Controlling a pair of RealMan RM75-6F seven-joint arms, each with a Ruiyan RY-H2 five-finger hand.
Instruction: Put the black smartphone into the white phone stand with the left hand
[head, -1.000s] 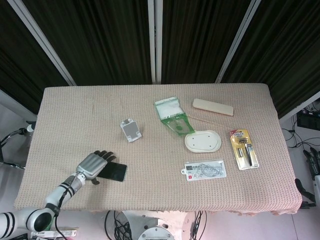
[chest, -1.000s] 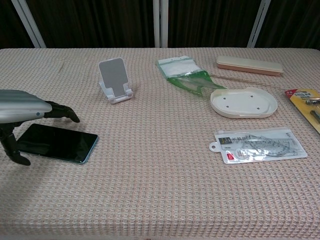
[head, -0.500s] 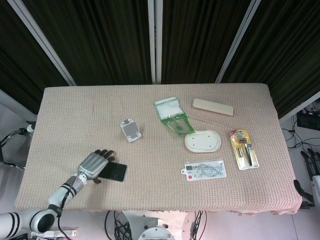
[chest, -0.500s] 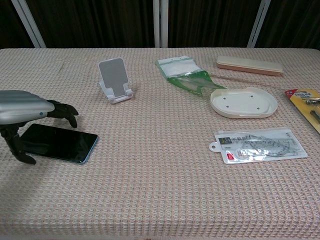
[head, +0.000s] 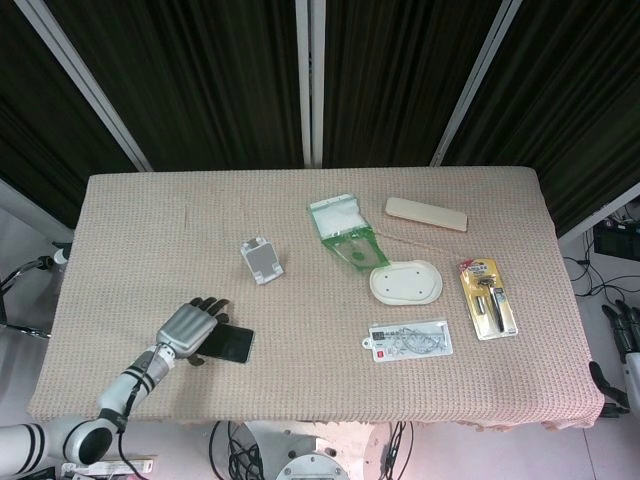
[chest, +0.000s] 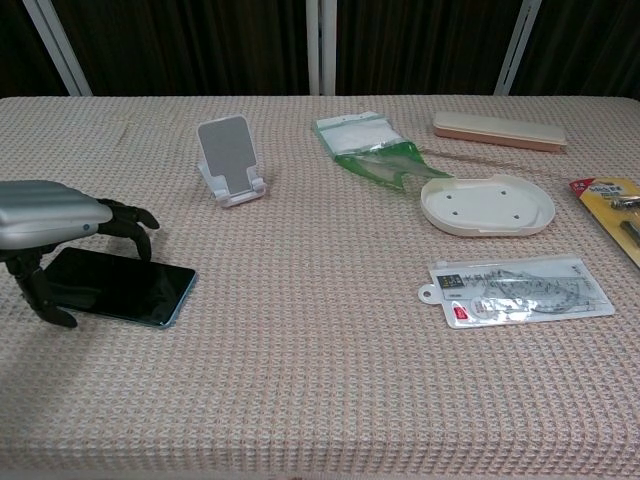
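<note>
**Hovering over the phone, left hand arched, stand waiting up the table**

Arching over the near-left part of the table (head: 140, 230), the left hand (head: 186, 328) sits above the left end of the phone (chest: 112, 285). In the chest view its silver back is raised and level, with dark fingers (chest: 132, 217) curled down past the phone's far edge and the thumb planted on the cloth at the near-left corner. The fingers straddle the phone and are spread around it, but whether they press its edges cannot be told. The phone lies flat on the cloth, screen up, its right half uncovered.

The stand (chest: 231, 160) is upright further up the table and to the right of the phone, well apart from it, its cradle holding nothing.

The right hand (head: 622, 325) shows only as dark fingers at the right edge of the head view, off the table; it is wide open.

On the right half of the table lie a green-edged bag (head: 345, 233), a beige case (head: 426, 213) near the far edge, a white oval tray (head: 406, 283), a clear packet with a red tag (head: 410, 340) near the front, and a yellow blister card (head: 487, 297) just beside the tray on its right.
</note>
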